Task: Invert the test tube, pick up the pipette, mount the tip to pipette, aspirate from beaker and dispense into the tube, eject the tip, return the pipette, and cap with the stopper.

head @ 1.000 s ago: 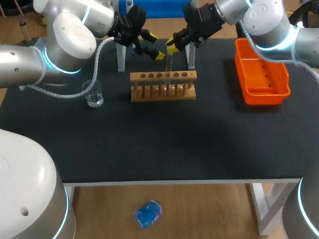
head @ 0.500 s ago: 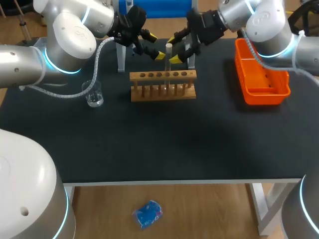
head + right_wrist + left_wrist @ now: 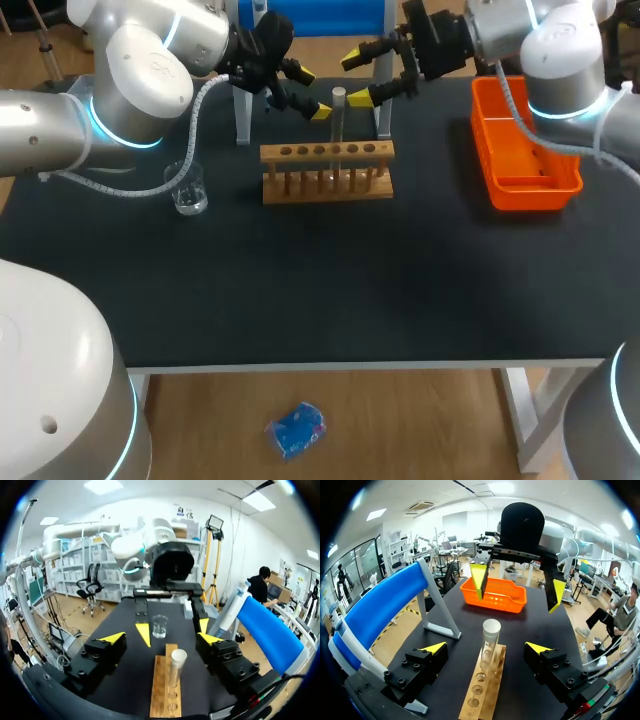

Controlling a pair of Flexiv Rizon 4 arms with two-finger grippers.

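Note:
A clear test tube (image 3: 338,118) stands upright in the wooden rack (image 3: 327,172), held by nothing. My left gripper (image 3: 309,91) hangs open just left of the tube's top. My right gripper (image 3: 357,78) is open just right of it, a little higher, and touches nothing. In the left wrist view the tube (image 3: 490,634) rises between my open left gripper (image 3: 486,648) fingers, with the right gripper (image 3: 517,586) facing it beyond. In the right wrist view the tube (image 3: 176,666) stands just under my open right gripper (image 3: 161,638), and the glass beaker (image 3: 159,626) is further ahead.
The beaker (image 3: 189,188) sits left of the rack. An orange bin (image 3: 573,160) stands at the right back. A blue stand (image 3: 243,115) on grey legs rises behind the rack. The rack (image 3: 482,690) has several vacant holes.
My right gripper let go of the tube in the rack, opened and drew back up and to the right. The left arm has not moved.

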